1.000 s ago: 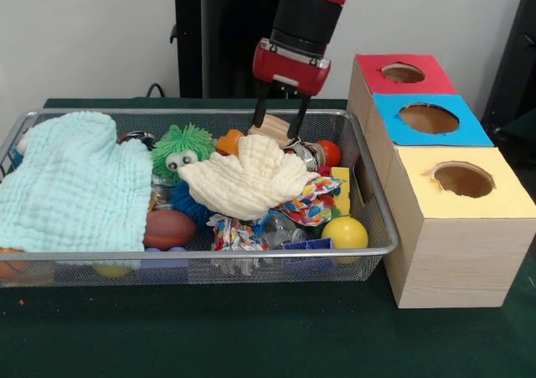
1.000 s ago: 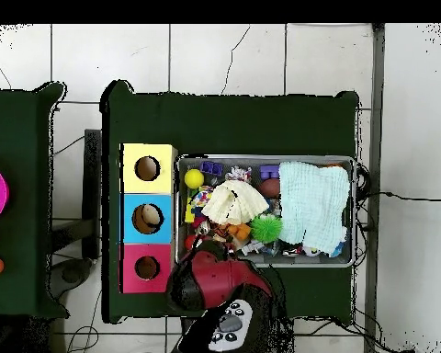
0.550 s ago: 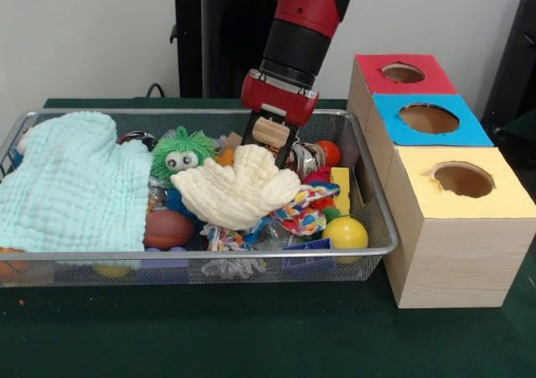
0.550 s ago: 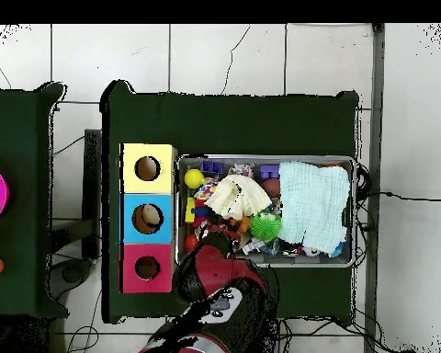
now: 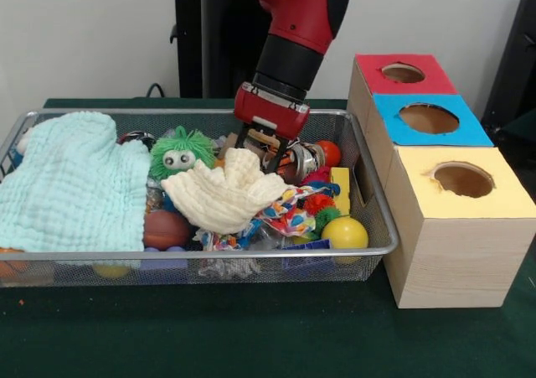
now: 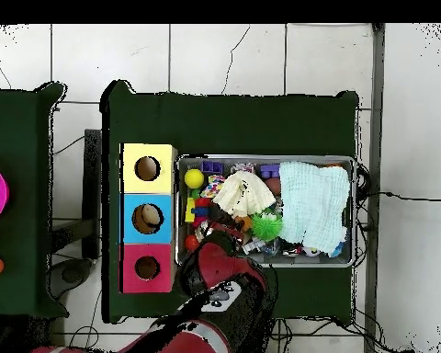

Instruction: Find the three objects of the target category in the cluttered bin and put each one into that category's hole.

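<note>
Wire bin (image 5: 381, 248): yellow ball (image 5: 344, 232) at the near rim; cream cloth (image 5: 222, 194) mid-bin, just before the gripper (image 5: 261, 153). Gripper: jaws wide open by a wooden block (image 5: 266, 142), lowered into the clutter. Coloured-hole boxes (image 5: 456, 206) alongside.

Glossy red arm (image 5: 293, 1), black cylindrical wrist section, red wrist housing, thin black jaws

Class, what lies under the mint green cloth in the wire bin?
Below the mint green cloth, a brown ball and something orange peek out. Whatever lies beneath its middle is covered.
</note>
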### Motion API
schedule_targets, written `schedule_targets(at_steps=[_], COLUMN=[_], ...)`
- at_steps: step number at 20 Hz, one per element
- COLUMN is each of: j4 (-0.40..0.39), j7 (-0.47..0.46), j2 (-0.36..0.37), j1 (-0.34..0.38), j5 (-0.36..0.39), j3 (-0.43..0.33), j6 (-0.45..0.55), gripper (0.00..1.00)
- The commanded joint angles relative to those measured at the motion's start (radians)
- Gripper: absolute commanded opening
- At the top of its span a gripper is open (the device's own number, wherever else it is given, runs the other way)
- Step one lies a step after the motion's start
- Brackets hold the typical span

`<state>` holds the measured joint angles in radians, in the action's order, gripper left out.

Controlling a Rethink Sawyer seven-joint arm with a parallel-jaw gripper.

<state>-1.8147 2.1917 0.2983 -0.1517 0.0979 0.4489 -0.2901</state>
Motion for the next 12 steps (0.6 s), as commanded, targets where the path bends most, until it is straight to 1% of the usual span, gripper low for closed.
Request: schedule_targets(at_steps=[1,3,9,10,12], j4=[0.178,0.184,0.173,0.17,0.143], j7=[0.034,0.019,0.021,0.024,0.047], j2=[-0.071,-0.048,0.002,0.007,0.02], j1=[0.121,0.166,0.217,0.222,0.21], j5=[0.059,0.117,0.203,0.21,0.194], j3=[-0.071,-0.101,-0.145,-0.155,-0.159], j6=[-0.059,-0.042,0.012,0.023,0.044], gripper=[1.0,1.0,1.0,1.0,1.0])
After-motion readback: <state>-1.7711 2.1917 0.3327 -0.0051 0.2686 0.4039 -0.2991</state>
